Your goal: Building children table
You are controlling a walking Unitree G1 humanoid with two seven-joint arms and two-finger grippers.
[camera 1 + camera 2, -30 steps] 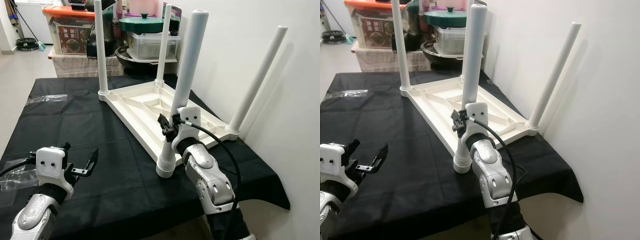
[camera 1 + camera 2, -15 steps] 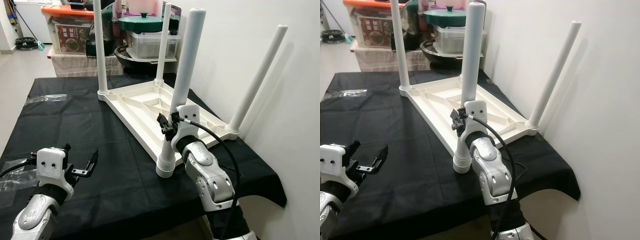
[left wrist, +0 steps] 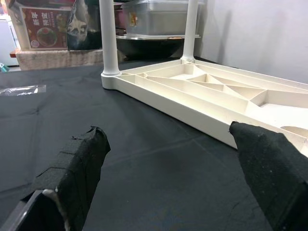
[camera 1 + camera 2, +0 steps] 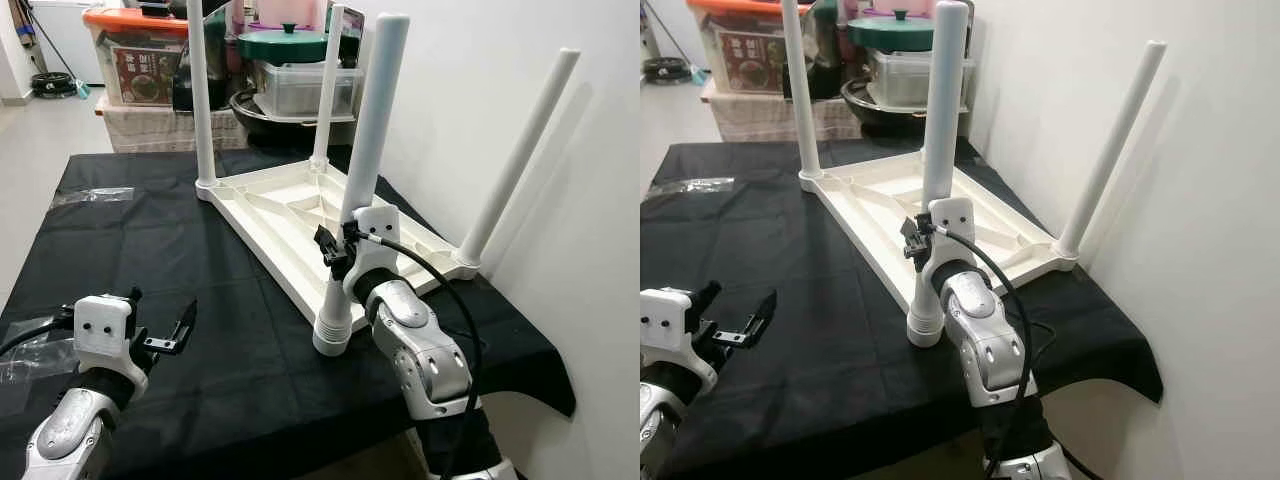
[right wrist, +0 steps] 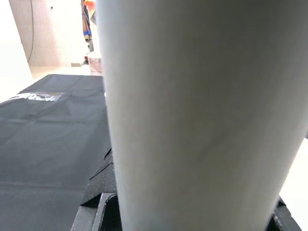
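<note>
The upside-down white plastic table top (image 4: 300,205) lay on the black cloth (image 4: 150,240). At its near corner, the right gripper (image 4: 335,255) seemed to hold the last white leg (image 4: 372,120), probably fitting it in. Off to the left, the left gripper (image 4: 165,325) waited wide open. Next, the leg needed pushing in tight.

Upturned tabletop (image 4: 300,215) on the cloth-covered table (image 4: 130,250), legs up at its corners, near leg (image 4: 365,150) gripped by right gripper (image 4: 335,255), left gripper (image 4: 160,325) apart to the left, storage boxes (image 4: 140,60) behind
</note>
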